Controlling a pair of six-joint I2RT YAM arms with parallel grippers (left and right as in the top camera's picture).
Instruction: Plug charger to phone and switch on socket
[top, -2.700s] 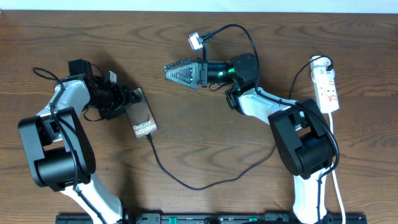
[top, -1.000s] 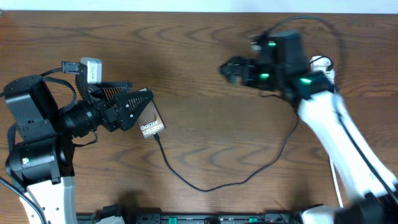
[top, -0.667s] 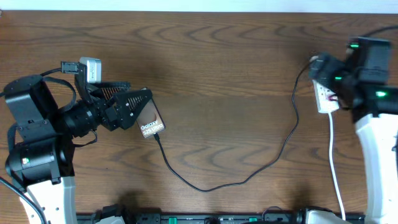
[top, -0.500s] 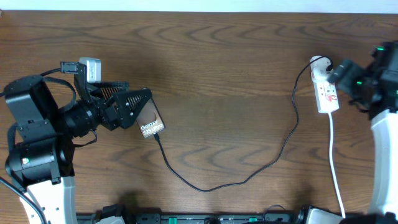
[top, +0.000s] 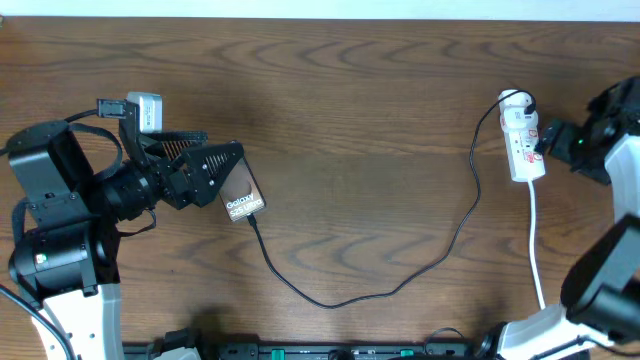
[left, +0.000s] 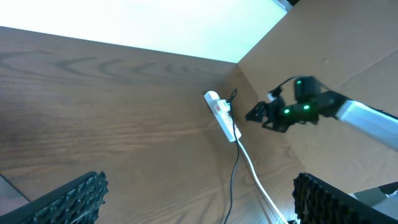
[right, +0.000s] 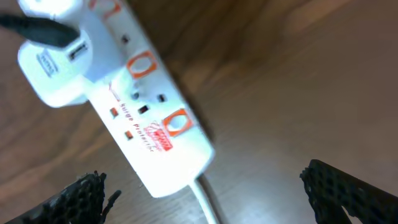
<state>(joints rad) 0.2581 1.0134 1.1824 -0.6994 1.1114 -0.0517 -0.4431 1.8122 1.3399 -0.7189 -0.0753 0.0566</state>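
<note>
Right gripper (top: 553, 140) stands with its jaws spread wide and empty, fingertips aimed at the small white elongated power strip with red markings (top: 523, 142), which lies just ahead of them, apart from both. That strip's long axis runs crosswise to the gripper's reach; a white plug (right: 55, 62) sits at one end and a white cord (top: 535, 240) leaves the other. Left gripper (top: 212, 172), likewise wide with nothing between its fingers (left: 68, 200), hovers over the flat brown-black phone with white lettering (top: 243, 198) — contact cannot be told. The phone's long axis slants across this gripper's line, its lettered end sticking out past the fingertips and meeting the long thin black charger cable (top: 330, 301), which sags away toward the strip's plug end.
</note>
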